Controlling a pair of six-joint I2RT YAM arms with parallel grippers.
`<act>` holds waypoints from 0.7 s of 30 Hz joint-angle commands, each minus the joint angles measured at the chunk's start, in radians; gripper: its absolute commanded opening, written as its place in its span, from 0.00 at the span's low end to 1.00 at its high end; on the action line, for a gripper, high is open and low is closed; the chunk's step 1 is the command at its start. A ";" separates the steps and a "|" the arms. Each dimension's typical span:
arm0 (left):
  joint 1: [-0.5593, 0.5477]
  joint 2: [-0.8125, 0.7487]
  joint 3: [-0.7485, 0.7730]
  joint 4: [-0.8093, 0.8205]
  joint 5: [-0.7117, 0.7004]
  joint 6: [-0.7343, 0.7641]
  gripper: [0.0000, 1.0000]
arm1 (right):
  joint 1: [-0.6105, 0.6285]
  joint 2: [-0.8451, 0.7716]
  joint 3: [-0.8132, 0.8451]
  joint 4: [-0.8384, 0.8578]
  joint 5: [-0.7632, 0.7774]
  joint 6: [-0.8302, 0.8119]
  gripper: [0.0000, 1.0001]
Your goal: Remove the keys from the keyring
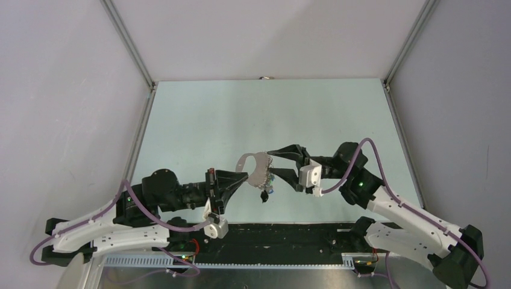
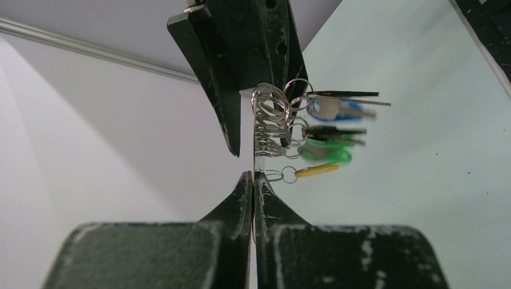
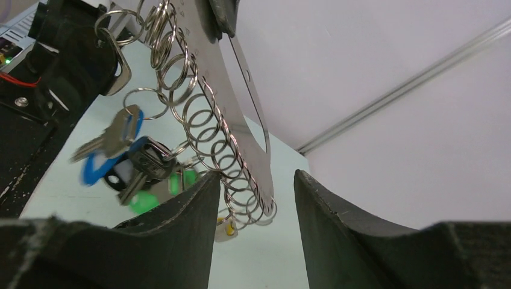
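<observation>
Left gripper (image 2: 253, 174) pinching one keyring (image 3: 235, 114), right gripper (image 3: 256, 174) agape, keys (image 2: 328, 154) in four colours

Top view: bright, even, diffuse light. Shadows on the table (image 1: 199, 120) are soft and faint, and the focus is sharp across the frame. The walls (image 1: 60, 90) read as flat pale grey with no hot spots.

Left wrist view: well lit. The split rings (image 2: 271, 111) are crisp, but the keys (image 2: 328, 129) are smeared by motion blur. The left end effector (image 2: 253, 177) goes soft and out of focus toward the bottom edge.

Right wrist view: the keys are blurred here too. There's specular sheen along the keyring (image 3: 238, 114) plate. The right end effector (image 3: 256, 180) sits close to the lens and is slightly soft and dark, against a bright background.
</observation>
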 commanded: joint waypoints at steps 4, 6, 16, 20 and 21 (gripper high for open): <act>0.003 0.002 0.034 0.064 0.061 -0.018 0.00 | 0.062 0.080 0.089 -0.038 0.023 -0.104 0.50; 0.002 0.004 0.037 0.064 0.065 -0.020 0.00 | 0.071 0.100 0.105 -0.031 0.023 -0.105 0.45; 0.001 -0.034 -0.021 0.173 -0.046 -0.156 0.56 | 0.086 0.103 0.136 -0.079 0.185 -0.177 0.00; 0.002 -0.107 -0.065 0.208 -0.134 -0.355 0.99 | 0.067 0.088 0.153 -0.164 0.384 -0.313 0.00; 0.002 -0.119 -0.078 0.213 -0.156 -0.435 0.99 | 0.058 0.093 0.164 -0.188 0.433 -0.350 0.00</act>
